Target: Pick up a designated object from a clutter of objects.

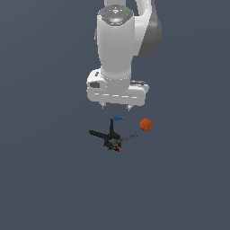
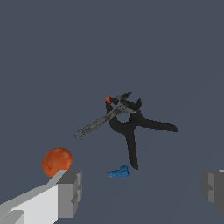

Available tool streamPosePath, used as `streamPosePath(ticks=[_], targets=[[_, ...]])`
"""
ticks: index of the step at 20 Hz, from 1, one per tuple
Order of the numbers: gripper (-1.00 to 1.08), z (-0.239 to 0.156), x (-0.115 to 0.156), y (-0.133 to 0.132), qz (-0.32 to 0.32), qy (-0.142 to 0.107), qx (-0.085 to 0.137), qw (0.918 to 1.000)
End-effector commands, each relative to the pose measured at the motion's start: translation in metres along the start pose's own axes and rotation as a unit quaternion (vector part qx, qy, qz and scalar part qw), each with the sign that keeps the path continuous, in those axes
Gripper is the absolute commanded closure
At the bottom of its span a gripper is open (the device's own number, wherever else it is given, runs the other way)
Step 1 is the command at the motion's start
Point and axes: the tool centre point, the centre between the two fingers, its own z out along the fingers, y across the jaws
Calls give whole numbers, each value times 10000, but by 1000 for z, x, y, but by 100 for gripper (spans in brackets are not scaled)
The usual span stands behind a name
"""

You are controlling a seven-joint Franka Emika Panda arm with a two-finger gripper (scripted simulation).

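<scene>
Above the clutter, end effector (image 1: 117,107) spread wide, empty; tiny blue piece (image 1: 118,118) just below, between black pronged tool (image 1: 111,137) and, at the exterior view's right, orange-red ball (image 1: 146,125).

grey floor (image 1: 45,188), blue piece (image 1: 118,118), orange ball (image 1: 146,125), black tool (image 1: 111,139)

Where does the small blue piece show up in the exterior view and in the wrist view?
Exterior view: the blue piece lies just under the open end effector, to the exterior view's left of the orange ball.
Wrist view: the blue piece lies between the two end effector fingers, near the tip of one black prong.
Shared landmark: the black pronged tool with its red dot.
</scene>
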Motion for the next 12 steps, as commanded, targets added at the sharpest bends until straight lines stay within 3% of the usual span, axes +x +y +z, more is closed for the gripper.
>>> streamPosePath(ticks=[1, 7, 12], targets=[[-92, 12, -3, -4, 269, -7, 45, 9996], [-92, 47, -15, -15, 1066, -33, 153, 9942], [-92, 74, -27, -21, 1757, -58, 214, 9842]])
